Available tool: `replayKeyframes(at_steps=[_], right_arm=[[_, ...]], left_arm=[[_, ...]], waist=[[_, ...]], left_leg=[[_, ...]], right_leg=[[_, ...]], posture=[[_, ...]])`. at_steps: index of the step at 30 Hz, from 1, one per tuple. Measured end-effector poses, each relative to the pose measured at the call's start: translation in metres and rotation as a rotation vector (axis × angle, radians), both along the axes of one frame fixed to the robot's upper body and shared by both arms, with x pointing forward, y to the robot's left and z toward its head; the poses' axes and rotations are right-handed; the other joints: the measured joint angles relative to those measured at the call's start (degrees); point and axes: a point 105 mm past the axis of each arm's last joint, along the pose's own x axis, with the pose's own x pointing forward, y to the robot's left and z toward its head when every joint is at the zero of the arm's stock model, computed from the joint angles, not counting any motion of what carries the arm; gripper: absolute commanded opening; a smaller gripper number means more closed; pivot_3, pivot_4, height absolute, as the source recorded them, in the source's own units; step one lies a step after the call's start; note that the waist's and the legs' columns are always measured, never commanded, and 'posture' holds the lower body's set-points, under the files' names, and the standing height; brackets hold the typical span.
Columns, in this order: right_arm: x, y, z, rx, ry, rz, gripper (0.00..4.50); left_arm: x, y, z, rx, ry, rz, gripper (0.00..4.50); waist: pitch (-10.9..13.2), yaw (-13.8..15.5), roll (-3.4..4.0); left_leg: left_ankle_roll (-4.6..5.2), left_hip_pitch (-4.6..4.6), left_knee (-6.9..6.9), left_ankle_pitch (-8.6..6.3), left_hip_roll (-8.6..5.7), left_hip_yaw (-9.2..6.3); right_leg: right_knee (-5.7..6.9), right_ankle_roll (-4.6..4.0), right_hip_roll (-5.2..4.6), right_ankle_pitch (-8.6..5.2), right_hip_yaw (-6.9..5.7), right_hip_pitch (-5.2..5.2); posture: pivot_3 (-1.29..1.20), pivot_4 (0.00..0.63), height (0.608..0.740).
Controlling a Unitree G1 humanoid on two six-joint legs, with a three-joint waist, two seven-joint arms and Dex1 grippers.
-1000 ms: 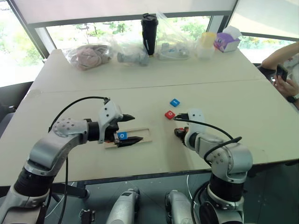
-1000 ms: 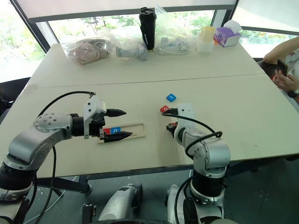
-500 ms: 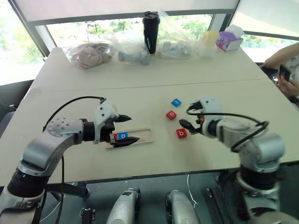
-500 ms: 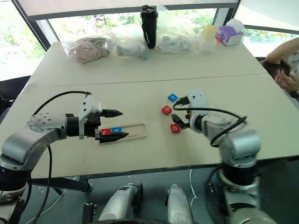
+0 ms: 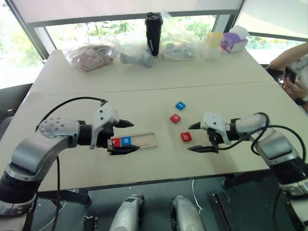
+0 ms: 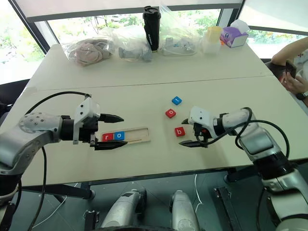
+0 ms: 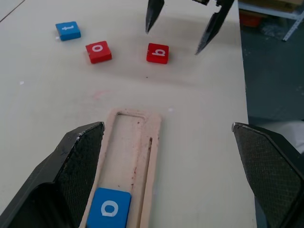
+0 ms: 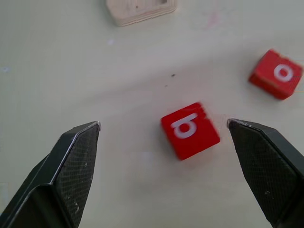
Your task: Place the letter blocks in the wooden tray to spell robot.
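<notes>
Our right claw (image 5: 199, 137) is wide open beside the red b block (image 5: 186, 137). We could bump it away from the tray (image 5: 150, 139).

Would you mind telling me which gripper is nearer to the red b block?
Right. The right gripper is open just beside the red b block, not touching it. The left gripper is open over the wooden tray, farther away.

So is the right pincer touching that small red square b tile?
Apart: the right wrist view shows the right pincer open, bare table between its fingers and the tile.
</notes>
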Motion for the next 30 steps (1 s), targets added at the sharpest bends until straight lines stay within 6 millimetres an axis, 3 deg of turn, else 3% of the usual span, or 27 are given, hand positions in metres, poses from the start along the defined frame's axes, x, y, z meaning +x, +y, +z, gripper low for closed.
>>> replayKeyframes(at_steps=[5, 14, 17, 20, 22, 27, 30], right_arm=[[0.009, -0.002, -0.015, -0.006, 0.026, 0.018, 4.43], [0.018, -0.011, -0.02, -0.056, 0.025, 0.047, 4.43], [0.018, -0.01, -0.021, -0.054, 0.036, 0.058, 3.62], [0.017, -0.008, -0.023, -0.055, 0.045, 0.071, 1.96], [0.018, -0.006, -0.022, -0.055, 0.04, 0.077, 1.13], [0.019, -0.001, -0.022, -0.032, 0.057, 0.066, 1.14], [0.017, 0.024, -0.008, 0.053, 0.073, 0.095, 1.14]], left_arm=[[0.0, 0.006, -0.001, -0.004, 0.005, 0.055, 4.5], [-0.003, 0.006, 0.001, -0.01, -0.003, 0.081, 4.5], [-0.003, 0.007, 0.0, -0.009, -0.002, 0.087, 4.5], [-0.002, 0.008, 0.0, -0.009, -0.002, 0.092, 4.5], [-0.003, 0.009, -0.002, -0.005, 0.004, 0.101, 4.5], [0.0, 0.018, 0.001, -0.008, -0.015, 0.151, 4.5], [-0.004, 0.034, -0.006, 0.027, 0.011, 0.202, 4.5]], waist=[[0.0, 0.4, -0.01], [0.0, 0.1, -0.01], [0.0, 0.1, -0.01], [0.0, 0.1, -0.01], [0.0, 0.1, -0.01], [0.0, 0.1, -0.01], [0.0, -0.5, 0.0]], left_leg=[[0.0, -0.06, 0.0, 0.0, -0.06, 0.02], [-0.04, 0.04, 0.01, 0.0, -0.05, 0.01], [-0.03, 0.07, 0.01, 0.01, -0.05, 0.01], [-0.04, 0.14, 0.01, 0.01, -0.05, 0.01], [-0.08, 0.21, 0.0, -0.02, -0.05, 0.01], [-0.13, 0.33, 0.0, -0.05, -0.04, 0.0], [-0.07, 0.34, -0.13, -0.01, -0.01, 0.06]], right_leg=[[-0.01, 0.02, -0.02, 0.01, 0.01, -0.03], [0.04, 0.01, 0.0, 0.01, 0.01, 0.02], [0.05, 0.02, 0.01, 0.02, 0.01, 0.03], [0.06, 0.02, 0.01, 0.02, 0.01, 0.08], [0.06, 0.01, 0.01, 0.02, 0.01, 0.14], [0.06, 0.01, 0.01, 0.01, 0.01, 0.25], [0.13, 0.01, 0.02, 0.01, 0.13, 0.11]], posture=[[0.0, 0.15, 0.74], [0.0, 0.15, 0.74], [0.0, 0.15, 0.74], [0.0, 0.15, 0.74], [0.0, 0.15, 0.74], [0.0, 0.15, 0.74], [0.0, 0.15, 0.74]])
